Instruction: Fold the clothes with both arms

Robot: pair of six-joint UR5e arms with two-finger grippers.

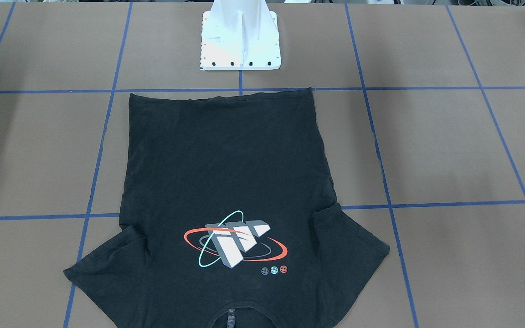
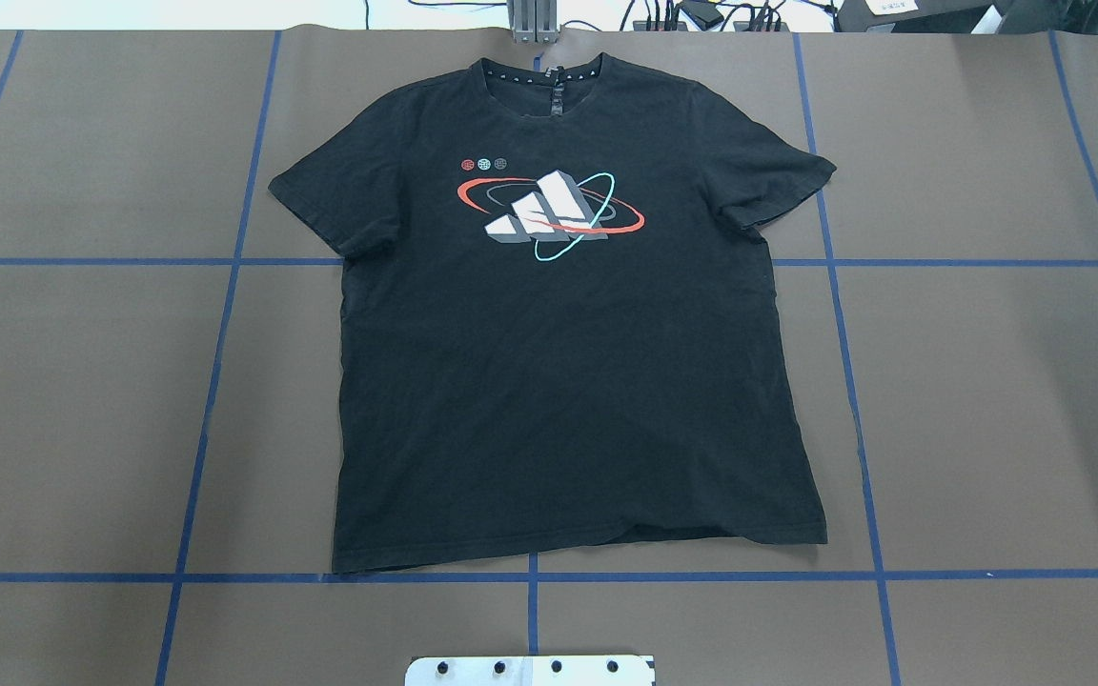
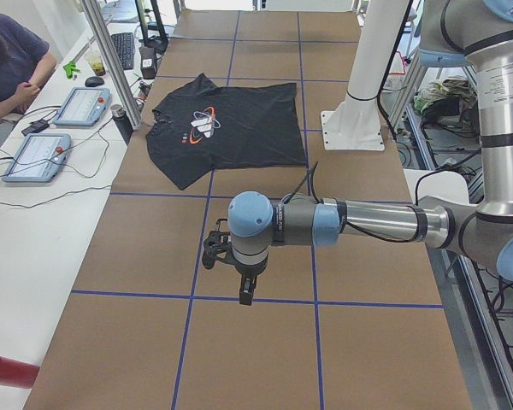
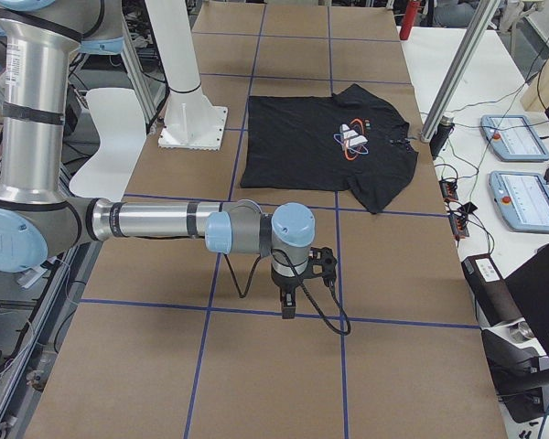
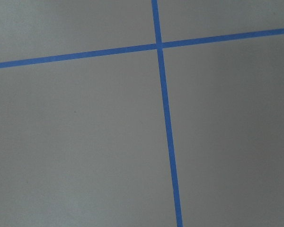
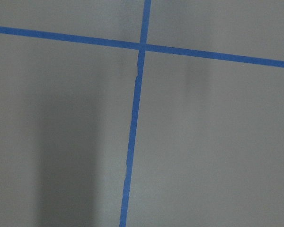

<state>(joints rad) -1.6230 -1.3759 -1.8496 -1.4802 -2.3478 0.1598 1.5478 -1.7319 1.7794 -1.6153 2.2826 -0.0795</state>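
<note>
The black T-shirt (image 2: 559, 381) lies spread flat on the brown table, graphic side up, with its collar at the far edge from the robot and its hem near the white pedestal. It also shows in the front-facing view (image 1: 226, 173), the left view (image 3: 239, 128) and the right view (image 4: 311, 151). The left gripper (image 3: 246, 295) hangs over bare table well off to the shirt's side and points down. The right gripper (image 4: 288, 309) does the same at the other end. Neither touches the shirt. I cannot tell whether either is open or shut. Both wrist views show only table and blue tape.
Blue tape lines (image 2: 225, 262) grid the brown table. The white pedestal base (image 1: 240, 41) stands just behind the shirt's hem. Beyond the far edge is a desk with control tablets (image 3: 77, 107) and a seated person (image 3: 8, 60). A red cylinder (image 3: 4, 371) lies at the table's left end.
</note>
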